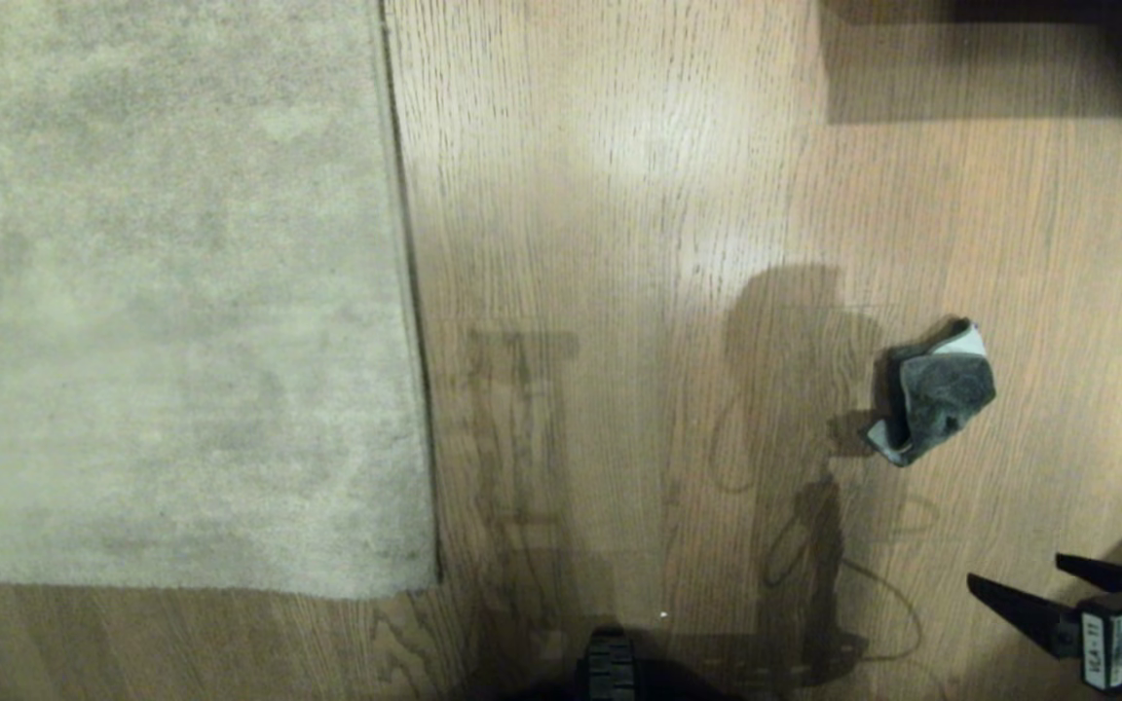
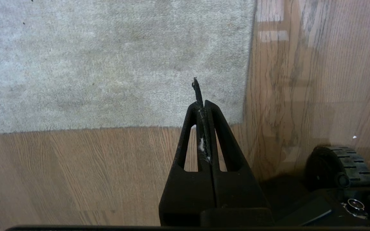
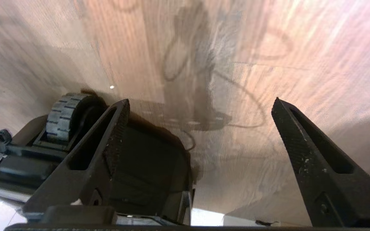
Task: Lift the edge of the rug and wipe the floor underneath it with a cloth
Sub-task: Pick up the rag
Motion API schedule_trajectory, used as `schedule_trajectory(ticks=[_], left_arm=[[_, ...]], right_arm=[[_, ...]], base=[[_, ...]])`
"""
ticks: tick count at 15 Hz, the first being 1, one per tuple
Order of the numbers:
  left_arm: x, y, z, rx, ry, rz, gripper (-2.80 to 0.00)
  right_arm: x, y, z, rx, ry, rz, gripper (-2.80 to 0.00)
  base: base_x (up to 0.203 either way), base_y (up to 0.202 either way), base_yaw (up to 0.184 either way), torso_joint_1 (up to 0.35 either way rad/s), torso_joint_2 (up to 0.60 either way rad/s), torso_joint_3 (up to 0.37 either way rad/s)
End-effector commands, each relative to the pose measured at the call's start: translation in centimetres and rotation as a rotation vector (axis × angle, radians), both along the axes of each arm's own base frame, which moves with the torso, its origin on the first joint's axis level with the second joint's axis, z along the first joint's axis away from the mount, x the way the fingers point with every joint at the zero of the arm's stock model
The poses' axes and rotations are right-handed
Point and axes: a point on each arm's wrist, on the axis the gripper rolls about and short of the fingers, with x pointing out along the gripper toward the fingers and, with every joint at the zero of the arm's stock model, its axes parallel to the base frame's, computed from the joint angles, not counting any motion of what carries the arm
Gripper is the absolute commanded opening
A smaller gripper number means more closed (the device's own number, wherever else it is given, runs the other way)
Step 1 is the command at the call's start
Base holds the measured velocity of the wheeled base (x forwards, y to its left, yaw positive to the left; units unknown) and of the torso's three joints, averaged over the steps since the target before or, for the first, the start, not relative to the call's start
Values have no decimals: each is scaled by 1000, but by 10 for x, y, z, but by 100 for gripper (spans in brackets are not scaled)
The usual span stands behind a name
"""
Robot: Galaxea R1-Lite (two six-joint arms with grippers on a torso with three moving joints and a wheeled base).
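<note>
The pale grey-beige rug (image 1: 162, 292) lies flat on the left, and its rug edge (image 1: 410, 292) runs down to a corner (image 1: 432, 582). Light brown wood floor (image 1: 639, 243) fills the remainder. The cloth (image 1: 936, 389), a crumpled dark grey rag, lies on the floor at the right. My right gripper (image 1: 1014, 570) is open at the lower right, nearer me than the cloth and apart from it, with nothing between its fingers (image 3: 201, 101). My left gripper (image 2: 202, 103) is shut and empty. It hangs above the floor (image 2: 75, 166) near the rug corner (image 2: 242, 123).
A wheel of my base (image 1: 610, 664) shows at the bottom centre, and again in both wrist views (image 2: 339, 163) (image 3: 59, 117). A dark shape with its shadow (image 1: 999, 58) covers the far right corner. Arm shadows fall on the floor between rug and cloth.
</note>
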Motion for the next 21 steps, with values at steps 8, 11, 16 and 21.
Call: schedule_trajectory(ticks=[8, 11, 16, 21], left_arm=[[0, 0, 0, 0, -1, 0, -280], [0, 0, 0, 0, -1, 0, -280], [0, 0, 0, 0, -1, 0, -280], [0, 0, 0, 0, -1, 0, -280]], right_arm=[[23, 1, -9, 7, 44, 8, 0], [40, 3, -10, 8, -5, 20, 0], [59, 10, -8, 11, -118, 55, 0], [62, 10, -3, 15, -170, 51, 0]], base=[[0, 0, 0, 0, 0, 0], [0, 0, 0, 0, 0, 0], [0, 0, 0, 0, 0, 0], [0, 0, 0, 0, 0, 0]])
